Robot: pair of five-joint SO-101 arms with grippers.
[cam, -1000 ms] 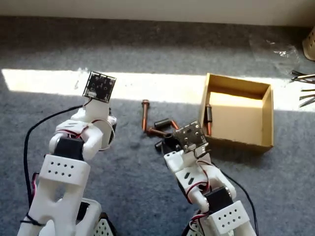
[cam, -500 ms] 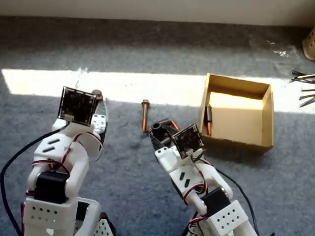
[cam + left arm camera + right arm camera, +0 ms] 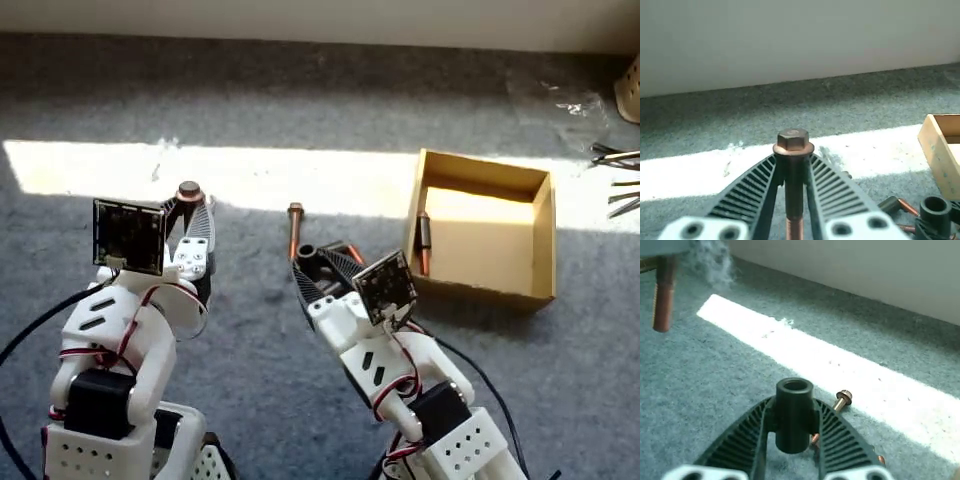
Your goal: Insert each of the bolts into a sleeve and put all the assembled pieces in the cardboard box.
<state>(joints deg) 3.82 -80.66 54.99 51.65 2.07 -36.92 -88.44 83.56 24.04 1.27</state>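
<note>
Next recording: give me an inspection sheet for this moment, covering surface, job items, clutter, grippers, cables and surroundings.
Surface: grey carpet crossed by a band of sunlight.
Job's things: two loose bolts on the carpet; cardboard box with one assembled piece lying along its wall; another sleeve with a bolt lies by the right arm.
Clutter: thin metal pieces and clear plastic wrap at the far right.
Grippers: left gripper shut on an upright copper bolt; right gripper shut on a black sleeve, opening upward.
Cables: a black cable trails by the left arm.
Surroundings: pale wall beyond the carpet.
</note>
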